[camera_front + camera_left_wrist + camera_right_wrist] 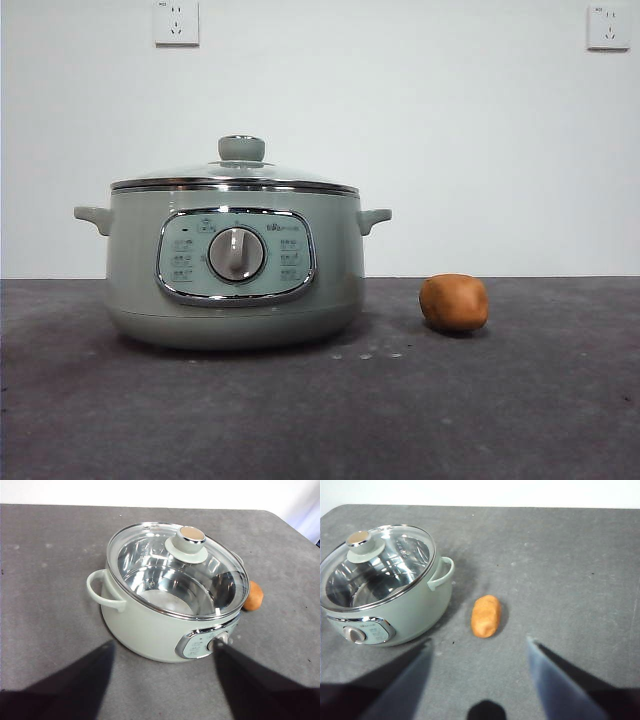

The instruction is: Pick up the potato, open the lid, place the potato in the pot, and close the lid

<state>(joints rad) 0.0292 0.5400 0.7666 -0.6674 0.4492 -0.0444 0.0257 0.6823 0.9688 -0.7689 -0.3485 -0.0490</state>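
Table (560, 400), dark grey, carries all items. Pot (235, 270) stands upright on it, dial facing the front camera; it serves as the landmark. Lid (175, 572) sits level and closed on the pot rim, knob uppermost; through the glass the steel bowl shows empty. Potato (486, 615) lies on its side on the table, near the pot's handle but apart from it, untouched.

Right hand (480, 680) hangs above the table on the potato's side of the pot, jaws spread wide and empty, the potato ahead of the gap. Left hand (165, 680) hovers before the pot's control panel, jaws likewise wide, holding nothing.

Step in hand, by judgement: picking up the potato. Recommended: lower the right hand so the jaws straddle the potato across its narrow width, close gently at mid-body to prevent rolling, and keep clear of the pot handle.
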